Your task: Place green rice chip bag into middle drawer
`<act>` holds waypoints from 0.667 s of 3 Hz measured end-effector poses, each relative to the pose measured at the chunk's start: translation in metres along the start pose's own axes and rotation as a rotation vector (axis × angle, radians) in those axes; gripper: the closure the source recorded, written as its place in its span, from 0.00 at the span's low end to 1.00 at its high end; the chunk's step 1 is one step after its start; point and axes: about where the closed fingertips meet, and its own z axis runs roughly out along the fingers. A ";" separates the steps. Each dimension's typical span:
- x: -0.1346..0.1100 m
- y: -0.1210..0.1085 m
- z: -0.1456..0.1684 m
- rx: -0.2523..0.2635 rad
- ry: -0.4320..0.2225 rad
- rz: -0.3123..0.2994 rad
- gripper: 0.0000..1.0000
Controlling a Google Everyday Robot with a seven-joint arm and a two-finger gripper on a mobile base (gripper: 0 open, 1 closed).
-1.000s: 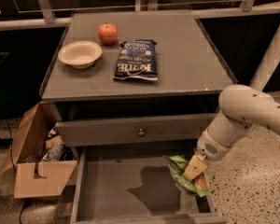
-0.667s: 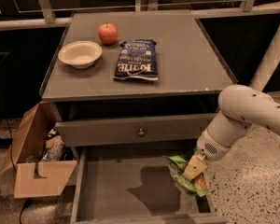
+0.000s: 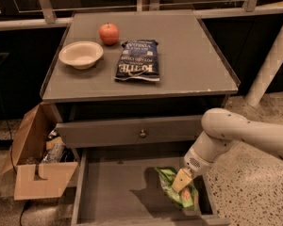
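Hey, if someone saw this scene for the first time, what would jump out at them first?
The white arm reaching in from the right, its gripper down at the bright green rice chip bag at the right end of the open middle drawer. Next, the red apple, cream bowl and dark blue Kettle chip bag on the grey cabinet top above.

Matt hand (image 3: 181, 181) on crinkly glossy bag (image 3: 187, 197)
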 end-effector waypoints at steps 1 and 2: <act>0.000 0.000 0.000 0.000 0.000 0.000 1.00; -0.007 -0.001 0.023 -0.022 -0.021 0.046 1.00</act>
